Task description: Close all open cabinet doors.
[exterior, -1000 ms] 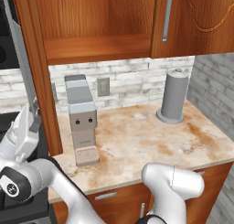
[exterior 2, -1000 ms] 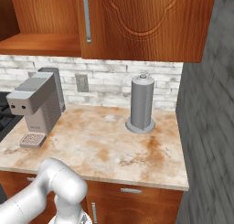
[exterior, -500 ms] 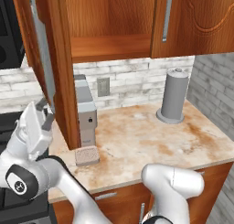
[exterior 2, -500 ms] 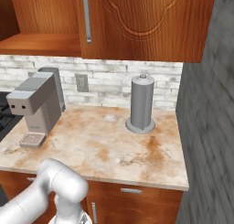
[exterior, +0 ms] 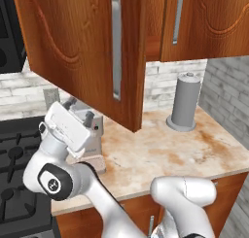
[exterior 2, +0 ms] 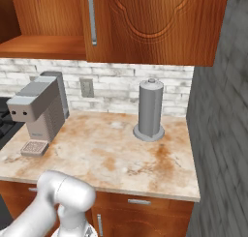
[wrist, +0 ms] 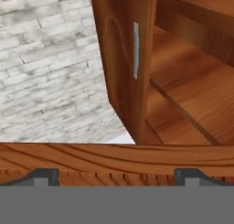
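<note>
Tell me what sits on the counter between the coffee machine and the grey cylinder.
Nothing: between the coffee machine and the grey cylinder the counter is bare, seen in the right base view.

arm: raised from the lower right of the left base view, bent back across to the left | wrist: angled upward and to the right | gripper (exterior: 78,110): held up at the left, jaws spread wide, nothing gripped | fingertips (wrist: 43,176): seen well apart in the hand view
</note>
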Controlling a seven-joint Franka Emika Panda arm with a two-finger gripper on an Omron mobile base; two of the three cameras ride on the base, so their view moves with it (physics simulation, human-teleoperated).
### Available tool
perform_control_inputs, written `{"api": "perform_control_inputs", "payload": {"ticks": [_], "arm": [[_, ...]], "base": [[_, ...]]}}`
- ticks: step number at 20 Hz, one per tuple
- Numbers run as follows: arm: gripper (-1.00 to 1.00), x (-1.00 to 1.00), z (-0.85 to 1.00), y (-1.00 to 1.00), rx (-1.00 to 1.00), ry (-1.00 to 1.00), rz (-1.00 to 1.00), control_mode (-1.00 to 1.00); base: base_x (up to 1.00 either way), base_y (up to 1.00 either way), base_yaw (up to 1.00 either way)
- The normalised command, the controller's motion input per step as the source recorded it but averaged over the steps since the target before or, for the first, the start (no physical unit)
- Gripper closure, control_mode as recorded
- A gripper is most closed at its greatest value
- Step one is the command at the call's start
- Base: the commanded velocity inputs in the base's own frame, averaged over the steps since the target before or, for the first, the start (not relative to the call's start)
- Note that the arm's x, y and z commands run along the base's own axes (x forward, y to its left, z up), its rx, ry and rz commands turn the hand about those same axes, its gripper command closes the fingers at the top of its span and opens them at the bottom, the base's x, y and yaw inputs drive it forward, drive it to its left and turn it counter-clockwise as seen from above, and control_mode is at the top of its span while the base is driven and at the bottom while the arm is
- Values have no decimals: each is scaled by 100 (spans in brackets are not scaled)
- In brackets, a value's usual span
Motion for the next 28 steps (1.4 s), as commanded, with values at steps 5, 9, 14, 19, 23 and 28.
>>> {"api": "perform_control_inputs", "payload": {"ticks": [5, 9, 14, 19, 23, 28], "arm": [[-100, 42, 41, -86, 7, -4, 25, -100], [-100, 55, 55, -85, 8, -1, 23, -100], [-100, 60, 59, -85, 9, 0, 22, -100], [-100, 65, 56, -82, 10, 0, 22, -100], [-100, 73, 57, -82, 10, 0, 22, -100], [-100, 84, 65, -76, 12, 0, 19, -100]], "base": [[0, 0, 0], [0, 0, 0], [0, 0, 0], [0, 0, 0], [0, 0, 0], [0, 0, 0]]}}
